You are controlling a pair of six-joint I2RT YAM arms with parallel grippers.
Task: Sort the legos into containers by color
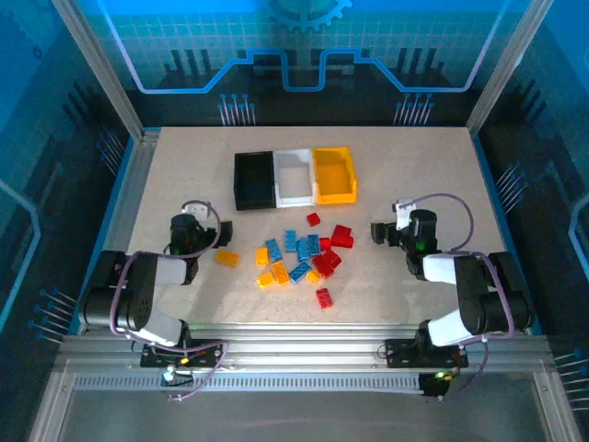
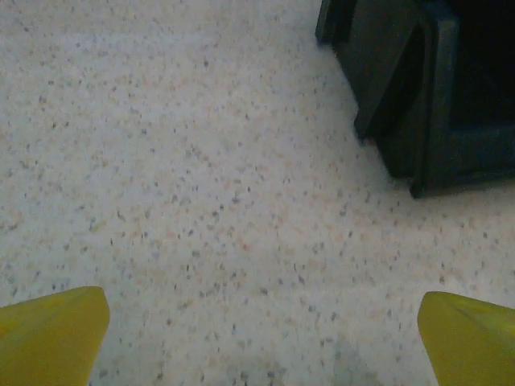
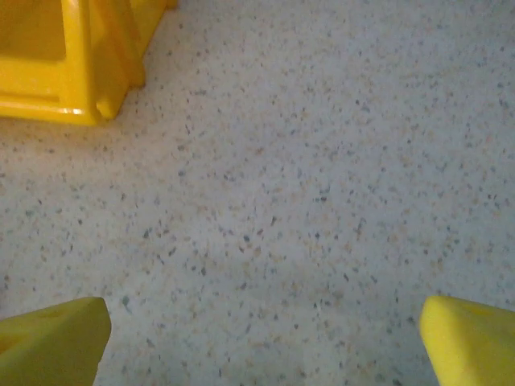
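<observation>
- The legos (image 1: 299, 253) are lying loose on the table (image 1: 414, 166), mid-way between the two arms; red, blue and orange pieces are sitting mixed, several touching or just beside each other.
- One orange brick (image 1: 226, 258) is lying apart to the left of the heap; one red brick (image 1: 313, 219) is lying apart, nearer the bins.
- The containers are standing in a joined row beyond the heap: black bin (image 1: 253, 180), white bin (image 1: 294, 175), orange-yellow bin (image 1: 333, 173). No brick is showing in any of them, so sorting is not yet begun, by judgement.
- The left gripper (image 1: 198, 226) is hovering left of the heap, spread wide and holding nothing; its wrist view is showing bare table between the fingers (image 2: 48, 334) and a corner of the black bin.
- The right gripper (image 1: 396, 228) is hovering right of the heap, likewise spread and holding nothing, with the orange-yellow bin's corner up-left in its wrist view.
- Risks, as judgement:
  - Wide fingers descending into the crowded heap are likely to be nudging neighbours or pinching two colours at once.
  - The bins are touching, so a release near a shared wall could be dropping a brick into the wrong one.
  - Both arms reaching the centre together could be clashing.
</observation>
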